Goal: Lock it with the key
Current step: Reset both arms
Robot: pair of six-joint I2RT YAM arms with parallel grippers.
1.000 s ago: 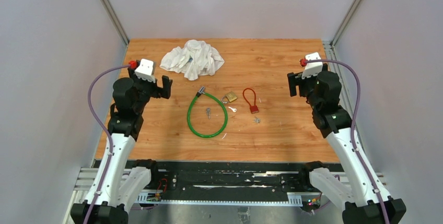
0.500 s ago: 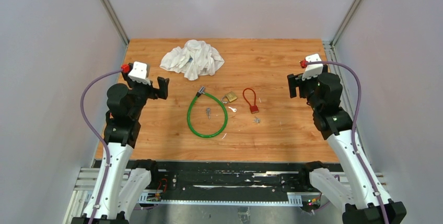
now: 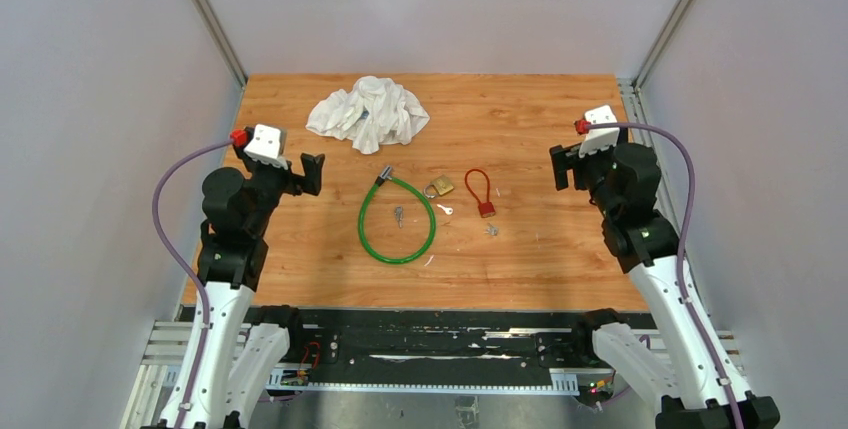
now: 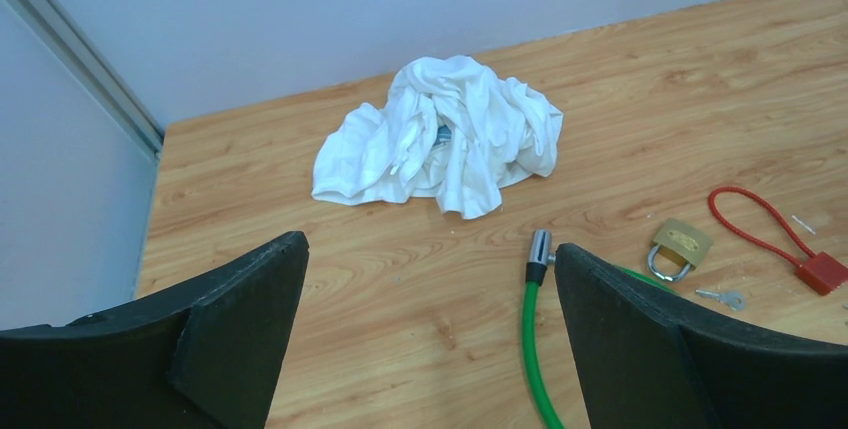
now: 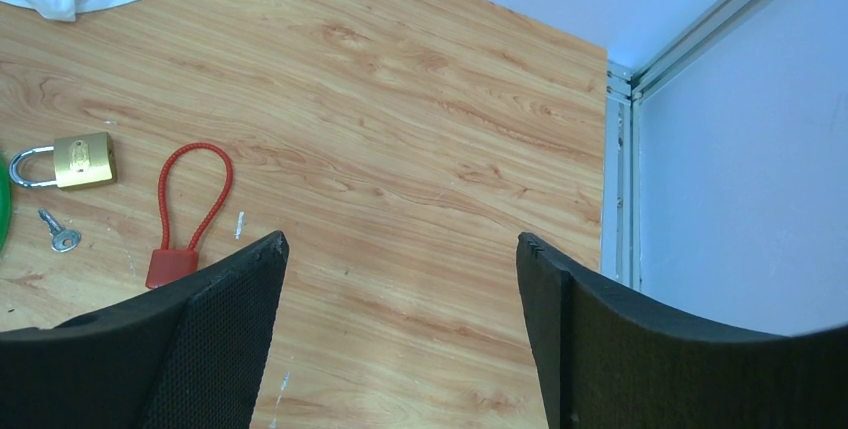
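The left pincer [image 4: 425,249] and right pincer [image 5: 400,241] hang wide open and empty near the left and right edges of the table [image 3: 540,109]. The brass padlock [image 3: 441,187] lies mid-table with a small key [image 3: 445,209] just beside it, between a green cable lock [image 3: 397,221] and a red cable lock [image 3: 479,192].

I am working in a robotics lab test cell, not a home or a shop. The wood-grain table [image 3: 560,119] is boxed in on three sides by plain pale walls [image 3: 100,99], and aluminium framing posts [image 3: 205,11] rise from its far corners. Along its near edge runs a slotted metal rail [image 3: 430,344]. The left arm [image 3: 235,239] and right arm [image 3: 640,224] are bolted there, each trailing purple cables [image 3: 158,204].
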